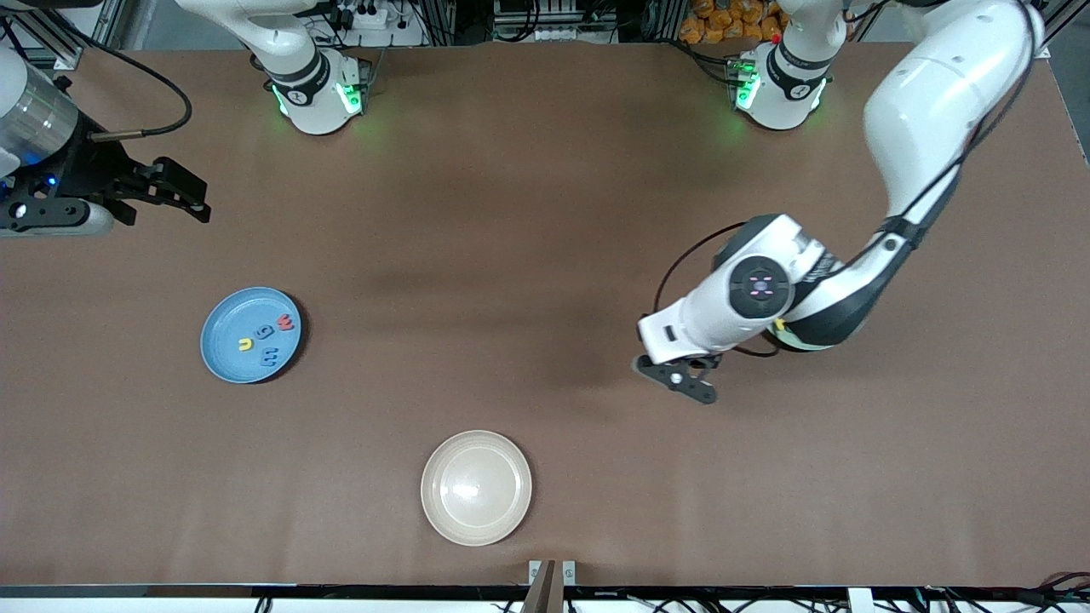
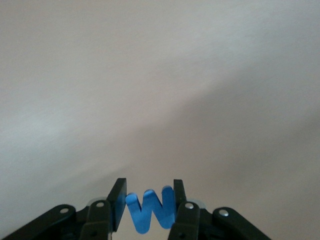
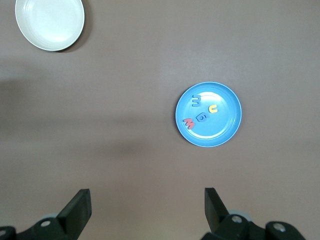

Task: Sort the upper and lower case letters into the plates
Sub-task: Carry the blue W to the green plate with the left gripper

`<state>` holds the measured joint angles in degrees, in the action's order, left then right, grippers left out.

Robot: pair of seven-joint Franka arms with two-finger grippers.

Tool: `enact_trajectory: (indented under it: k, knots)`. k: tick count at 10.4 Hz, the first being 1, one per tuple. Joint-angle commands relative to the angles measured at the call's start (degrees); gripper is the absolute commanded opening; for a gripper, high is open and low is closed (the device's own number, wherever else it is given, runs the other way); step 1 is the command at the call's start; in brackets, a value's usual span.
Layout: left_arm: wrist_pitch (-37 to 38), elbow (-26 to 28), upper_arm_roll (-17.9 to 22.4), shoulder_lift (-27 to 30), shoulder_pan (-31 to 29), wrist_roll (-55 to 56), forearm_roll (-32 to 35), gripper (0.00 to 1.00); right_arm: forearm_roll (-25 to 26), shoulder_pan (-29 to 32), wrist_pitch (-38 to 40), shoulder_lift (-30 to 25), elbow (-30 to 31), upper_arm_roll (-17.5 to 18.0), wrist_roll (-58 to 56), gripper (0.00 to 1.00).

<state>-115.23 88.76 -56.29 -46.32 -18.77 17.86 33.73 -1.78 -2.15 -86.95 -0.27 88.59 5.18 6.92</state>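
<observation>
Cream plate [image 1: 476,487] nearest, blue plate [image 1: 250,334] with 4 letters [image 1: 266,337], left gripper [image 2: 147,207] pinching blue W [image 2: 150,210], right gripper [image 3: 147,212] spread, waiting.

No printed labels or brand names can be read anywhere; the only characters are the toy letters themselves. A blue W [image 2: 150,210] stands pinched between the jaws of the left gripper [image 2: 149,202]. In the blue plate [image 1: 223,325] lie four more: a red one [image 1: 285,323] that reads as m or w, a yellow u [image 1: 245,344], a blue rounded one [image 1: 264,331] that could be a, e or g, and a blue one [image 1: 270,358] shaped like m, w or E.
</observation>
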Motion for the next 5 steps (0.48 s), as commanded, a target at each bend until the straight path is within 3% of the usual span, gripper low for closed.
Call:
enact_trajectory:
  k: [1,2,5]
  knots:
    - [3.06,5.19,-1.01,5.54,-5.65,-0.63,0.81,0.00,0.81,-0.66,0.38,0.53,-1.31,-0.17,0.99,1.00]
    - [3.34,8.16,-0.84,7.89,-7.75,-0.03,1.33,0.00,0.81,-0.75,0.38,0.53,-1.23,-0.17,0.99,1.00]
    - [1.77,13.88,-0.57,7.83,-17.41,-0.90,2.82,0.00,0.81,-0.75,0.38,0.53,-1.23,-0.08,0.99,1.00]
